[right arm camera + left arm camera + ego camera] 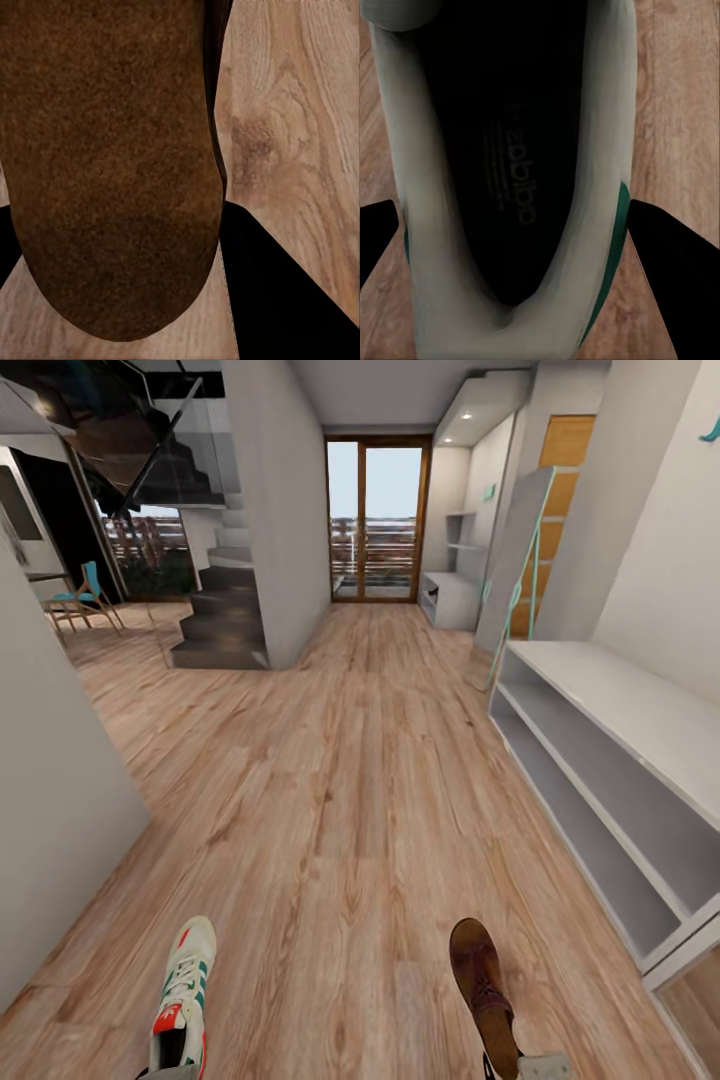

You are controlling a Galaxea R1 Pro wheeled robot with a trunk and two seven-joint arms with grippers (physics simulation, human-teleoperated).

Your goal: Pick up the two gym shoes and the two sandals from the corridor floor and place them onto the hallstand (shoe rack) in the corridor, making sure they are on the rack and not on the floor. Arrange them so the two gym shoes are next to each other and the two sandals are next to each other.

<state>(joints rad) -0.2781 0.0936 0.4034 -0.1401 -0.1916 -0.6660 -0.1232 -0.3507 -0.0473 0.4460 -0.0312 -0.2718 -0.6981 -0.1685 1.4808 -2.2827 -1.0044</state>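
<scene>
The left gripper (514,240) is clamped on a white green-striped sneaker (183,1000); the right gripper (120,255) grips a dark brown leather sandal (485,985), both left of the long white two-shelf bench (610,760).

Even, soft daylight fills the corridor, brightest at the glass door (377,518) at its far end, which looks slightly washed out. The plank floor (340,780) carries almost no cast shadows. Wide-angle stretching bends walls at the head view's edges. Both wrist views are soft and blurred, dim at close range.
</scene>
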